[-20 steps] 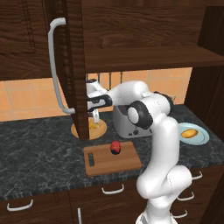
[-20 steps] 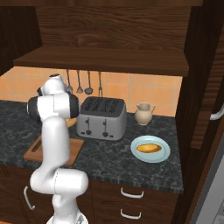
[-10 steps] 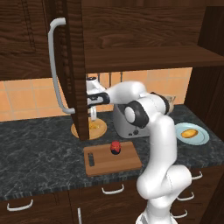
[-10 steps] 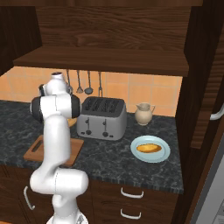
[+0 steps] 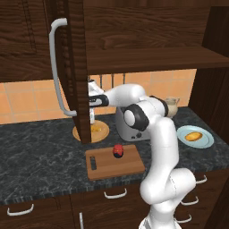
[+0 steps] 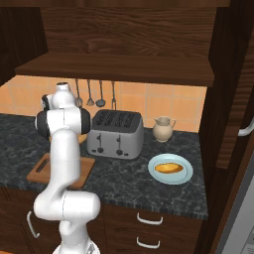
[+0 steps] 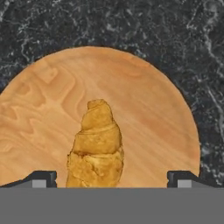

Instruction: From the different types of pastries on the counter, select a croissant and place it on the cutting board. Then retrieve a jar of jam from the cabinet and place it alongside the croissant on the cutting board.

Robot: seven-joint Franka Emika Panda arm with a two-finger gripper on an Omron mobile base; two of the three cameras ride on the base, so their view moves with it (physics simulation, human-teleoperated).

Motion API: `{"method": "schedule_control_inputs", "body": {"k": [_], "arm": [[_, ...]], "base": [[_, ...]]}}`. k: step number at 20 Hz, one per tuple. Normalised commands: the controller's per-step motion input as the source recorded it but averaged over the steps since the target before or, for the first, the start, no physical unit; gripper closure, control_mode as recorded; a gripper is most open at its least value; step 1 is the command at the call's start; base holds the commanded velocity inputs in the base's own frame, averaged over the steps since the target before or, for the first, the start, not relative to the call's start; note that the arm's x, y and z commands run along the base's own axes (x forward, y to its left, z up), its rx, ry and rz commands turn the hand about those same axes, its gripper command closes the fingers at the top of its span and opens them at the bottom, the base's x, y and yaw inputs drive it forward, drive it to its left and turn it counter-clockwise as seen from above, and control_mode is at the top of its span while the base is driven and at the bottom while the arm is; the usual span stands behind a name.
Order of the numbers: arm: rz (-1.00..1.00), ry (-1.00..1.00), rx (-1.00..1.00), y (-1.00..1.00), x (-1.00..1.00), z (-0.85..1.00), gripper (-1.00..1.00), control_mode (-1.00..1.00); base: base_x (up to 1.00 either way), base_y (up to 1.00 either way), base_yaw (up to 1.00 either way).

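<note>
The hand (image 7: 112, 177) hangs over the round dish (image 7: 48, 109) on the dark counter (image 7: 175, 39), its fingers spread wide with the croissant (image 7: 97, 144) lying between them, untouched. The jar (image 5: 118, 151) stands on the cutting board (image 5: 129, 166), beside the open cabinet door (image 5: 76, 67).

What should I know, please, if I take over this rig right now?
Pincer: open, empty, above the croissant, tips either side of it.
Croissant: on the round wooden dish, on the counter beside the toaster.
Jar of jam: on the cutting board.
Cabinet door: open.
Another pastry sits on the blue plate.
Done: jam on board.
Left: grasp croissant, place it beside the jar.
</note>
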Motion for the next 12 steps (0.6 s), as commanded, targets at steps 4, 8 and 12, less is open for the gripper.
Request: {"method": "schedule_control_inputs", "body": {"k": [4, 8, 12], "arm": [[0.0, 0.1, 0.0, 0.0, -0.18, -0.19, -1.0, -1.0], [0.0, 0.13, 0.0, 0.0, -0.16, -0.1, -1.0, -1.0], [0.0, 0.11, 0.0, 0.0, -0.25, -0.27, -1.0, -1.0]], "base": [[0.0, 0.0, 0.0], [0.0, 0.0, 0.0], [0.0, 0.0, 0.0]]}}
